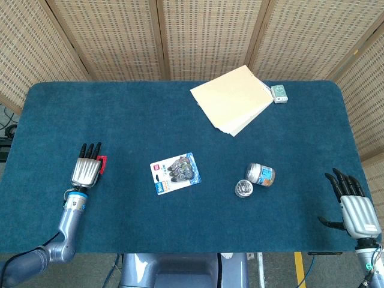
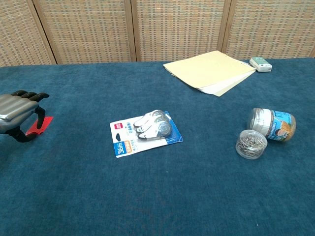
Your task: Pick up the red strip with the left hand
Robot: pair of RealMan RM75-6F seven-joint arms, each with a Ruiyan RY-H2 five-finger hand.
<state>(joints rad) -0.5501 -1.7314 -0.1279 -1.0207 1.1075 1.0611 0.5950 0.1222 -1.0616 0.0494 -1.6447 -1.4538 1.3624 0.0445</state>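
- Flat red strip (image 2: 39,125) is seen on blue carpeted tabletop (image 1: 180,120), partly covered by left hand (image 1: 84,171).
- Left thumb and index finger curved toward each other, other fingers (image 2: 30,95) extended, nothing gripped.
- Right hand (image 1: 355,209) is spread, empty.

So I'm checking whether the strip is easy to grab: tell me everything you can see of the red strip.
The red strip is a small, flat, bright red piece lying on the blue cloth of the table near its left edge. Its material cannot be told. The left hand is right by it and hides part of it in both views; the thumb curves in front of it in the chest view. Whether the hand touches it cannot be told. Nothing else is near it.
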